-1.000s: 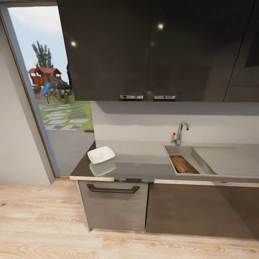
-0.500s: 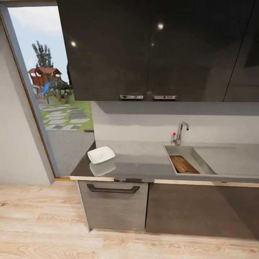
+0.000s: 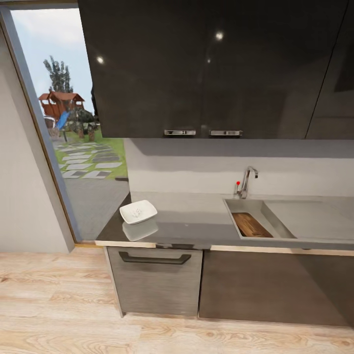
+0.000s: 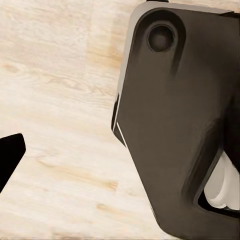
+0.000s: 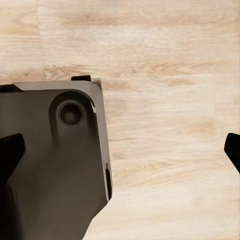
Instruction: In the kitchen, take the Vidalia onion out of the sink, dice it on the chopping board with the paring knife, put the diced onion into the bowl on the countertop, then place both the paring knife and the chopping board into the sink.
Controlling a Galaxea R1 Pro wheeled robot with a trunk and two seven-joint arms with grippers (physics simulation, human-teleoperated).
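- Chopping board [image 3: 251, 224] lies inside the sink [image 3: 268, 209].
- Bowl [image 3: 138, 212] sits near the countertop's [image 3: 196, 226] left front corner.
- Right pincer [image 5: 125, 150] stands apart over the floor [image 5: 165, 75]; left pincer's [image 4: 12, 155] state cannot be told.

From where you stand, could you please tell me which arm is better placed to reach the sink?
Probably the right: the sink sits right of centre; both arms point at the floor.

Bright daylight, soft and a bit fuzzy.
Sun comes in the big window [image 3: 73, 123]. Two white spots shine on the black cabinets [image 3: 206, 69]. The countertop [image 3: 187, 228] mirrors the bowl [image 3: 138, 212].
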